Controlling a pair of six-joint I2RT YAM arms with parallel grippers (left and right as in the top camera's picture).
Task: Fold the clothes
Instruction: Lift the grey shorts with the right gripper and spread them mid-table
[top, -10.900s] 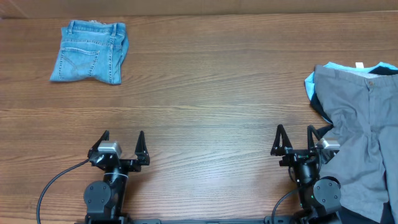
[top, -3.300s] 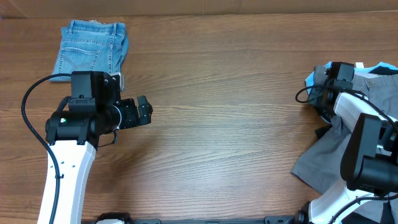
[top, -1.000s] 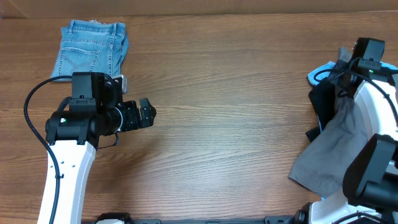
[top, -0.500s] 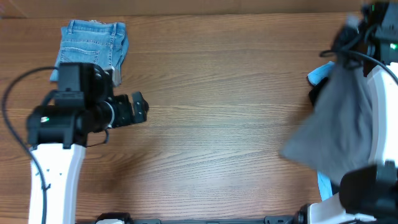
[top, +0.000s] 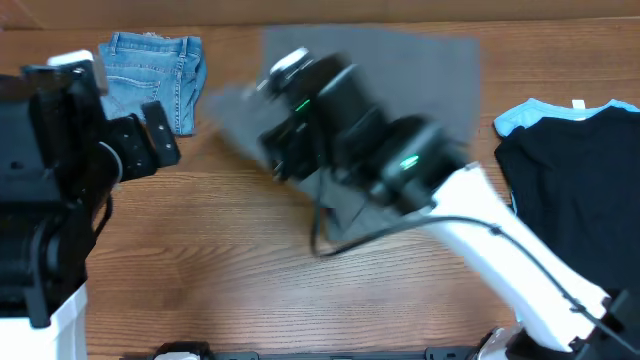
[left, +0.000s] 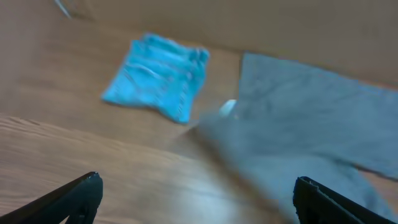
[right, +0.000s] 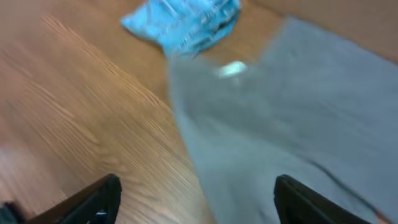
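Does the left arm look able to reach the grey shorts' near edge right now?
Probably yes: the left gripper is open and faces the grey shorts, with only bare table between; the denim shorts lie aside.

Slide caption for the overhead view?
Right arm reaching over grey shorts mid-table; folded denim shorts far left, black tee over light-blue garment at right.

A brown wood-grain table (top: 250, 300) carries a folded pair of blue denim shorts (top: 160, 70) at its far left corner and, at its right edge, a black tee (top: 570, 170) lying over a light-blue garment (top: 515, 118) that shows only along the far side. Between them, a blurred pair of grey fabric shorts (top: 420, 70) spreads across the far middle; whether it rests flat cannot be told.
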